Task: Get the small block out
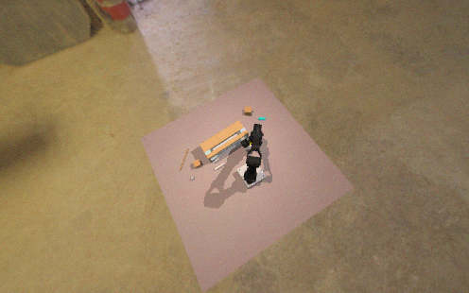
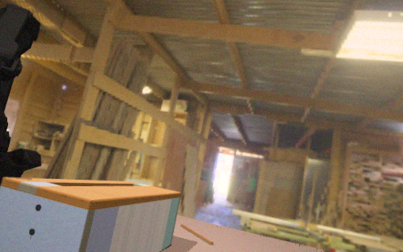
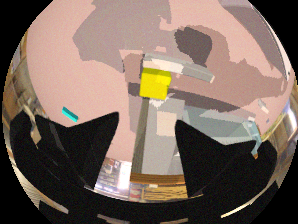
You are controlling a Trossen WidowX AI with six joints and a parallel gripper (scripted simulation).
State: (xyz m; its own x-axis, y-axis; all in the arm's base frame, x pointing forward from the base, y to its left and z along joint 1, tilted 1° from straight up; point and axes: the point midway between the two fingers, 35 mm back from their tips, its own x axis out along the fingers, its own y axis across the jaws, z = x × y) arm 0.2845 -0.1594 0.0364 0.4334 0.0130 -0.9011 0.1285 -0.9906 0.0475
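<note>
Yellow block: the small bright yellow cube (image 1: 251,144) (image 3: 155,84) shows whole to the wrist view, at one end of the box; its resting height is hard to tell, and from the top only a speck shows beside the dark arm
Claw: the black two-fingered gripper (image 1: 245,142) (image 2: 32,158) (image 3: 148,120) is open and empty, its fingers apart; the exterior view cuts it off at the left edge
Box: the long box with an orange slotted top (image 1: 219,133) (image 2: 126,195) (image 3: 157,178) is cropped at the bottom in the exterior view; its shelf cannot be made out
Cyan piece: a small flat cyan bar (image 1: 262,118) (image 3: 70,114) lies apart from the box, outside the exterior view
Stick: a thin orange rod (image 1: 184,160) (image 2: 197,234) lies past the box's other end
Orange cubes: one (image 1: 248,110) near the cyan bar, another (image 1: 197,163) near the stick
</note>
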